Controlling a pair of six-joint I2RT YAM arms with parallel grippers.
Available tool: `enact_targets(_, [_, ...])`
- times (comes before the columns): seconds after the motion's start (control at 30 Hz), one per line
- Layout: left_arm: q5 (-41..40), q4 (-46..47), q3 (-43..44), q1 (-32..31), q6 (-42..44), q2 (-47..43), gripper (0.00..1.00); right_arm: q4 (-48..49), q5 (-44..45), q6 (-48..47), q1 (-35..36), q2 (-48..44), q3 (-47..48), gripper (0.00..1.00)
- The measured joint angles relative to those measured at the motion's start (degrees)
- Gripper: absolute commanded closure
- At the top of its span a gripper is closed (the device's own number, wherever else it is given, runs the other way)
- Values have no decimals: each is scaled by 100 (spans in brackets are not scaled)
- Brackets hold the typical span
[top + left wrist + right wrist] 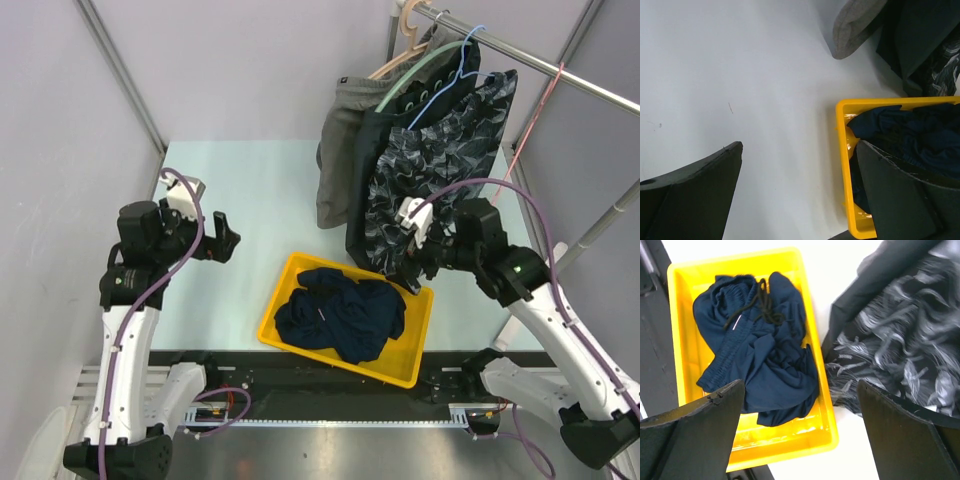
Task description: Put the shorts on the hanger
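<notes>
The dark navy shorts (340, 315) lie crumpled in a yellow bin (272, 318) at the table's near middle. In the right wrist view the shorts (760, 350) show a drawstring and a small white label. The thin pink-red hanger (533, 117) hangs from the rail at the far right; its clips do not show. My left gripper (225, 240) is open and empty, left of the bin, above the bare table (797, 150). My right gripper (412, 268) is open and empty above the bin's right end (800, 390), beside the hanging patterned shorts.
Plain grey shorts (340, 150) and black-grey patterned shorts (440, 170) hang from the metal rail (520, 55) at the back right, on a beige hanger (420, 75) and a blue wire hanger (450, 85). The bin's left rim (842, 150) is close to my left fingers.
</notes>
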Motion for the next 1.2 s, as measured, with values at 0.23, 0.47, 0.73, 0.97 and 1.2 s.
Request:
enact_targets(0.23, [-2, 22, 2, 2, -48, 120, 0, 168, 140, -332, 761, 472, -11, 0])
enact_targets(0.47, [-33, 37, 2, 7, -85, 120, 0, 522, 201, -597, 1513, 1134, -9, 0])
enact_targets(0.73, [2, 33, 2, 17, -52, 109, 0, 1075, 188, -1086, 2280, 2192, 28, 0])
enact_targets(0.97, [208, 24, 2, 63, 11, 120, 0, 1565, 26, -1335, 2577, 3209, 271, 4])
enact_targets(1.2, [343, -17, 2, 94, 20, 197, 0, 1784, -111, -1423, 2695, 4148, 890, 2])
